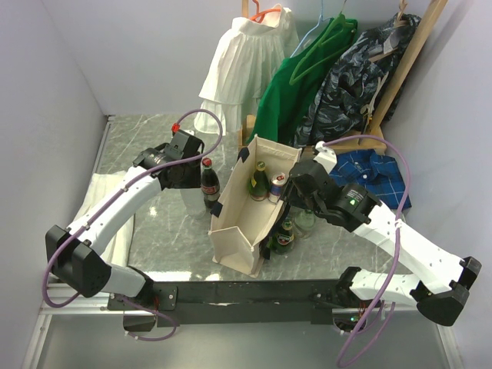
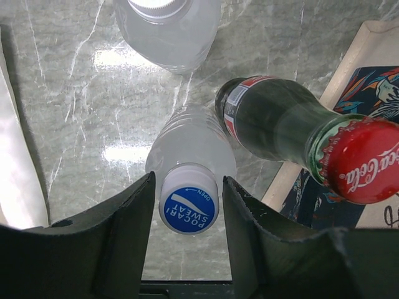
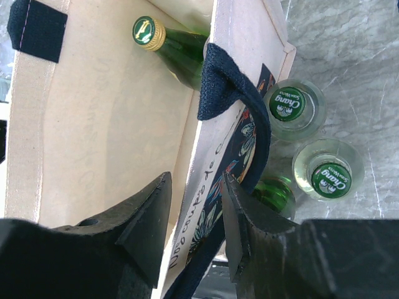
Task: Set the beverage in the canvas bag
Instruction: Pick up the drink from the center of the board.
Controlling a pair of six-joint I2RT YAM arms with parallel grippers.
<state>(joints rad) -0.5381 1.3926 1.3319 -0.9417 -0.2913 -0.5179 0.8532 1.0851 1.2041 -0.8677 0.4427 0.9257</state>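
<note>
Left hand [image 2: 189,187], jaws parted, straddles the blue-capped bottle [image 2: 190,146] beside the mid-surface canvas bag [image 1: 231,246]. Right hand [image 3: 196,180], unclenched, straddles the bag's wall. Green bottle [image 3: 177,47] is inside; cola bottle [image 2: 293,124] and others are still outside, so the task looks partly done.

Blue cap [image 2: 189,208] between my left fingers [image 2: 121,240]: POCARI SWEAT, OPEN. Red cap [image 2: 365,163]: Coca-Cola. Green cap [image 3: 288,104] by bag [image 3: 249,37]: Chang; second green cap [image 3: 331,180]: Chang too. Bag's side lettering I can't read.

From above, my left claw [image 1: 184,171] covers the blue-capped bottle [image 2: 189,205]. Wrist view: second clear bottle [image 2: 165,28] cut off up top. Green bottle [image 3: 274,194] mostly behind the canvas bag [image 3: 112,124], under its strap [image 3: 232,87]. My right claw [image 3: 196,212] straddles the wall. Gripping? Can't tell.
</note>
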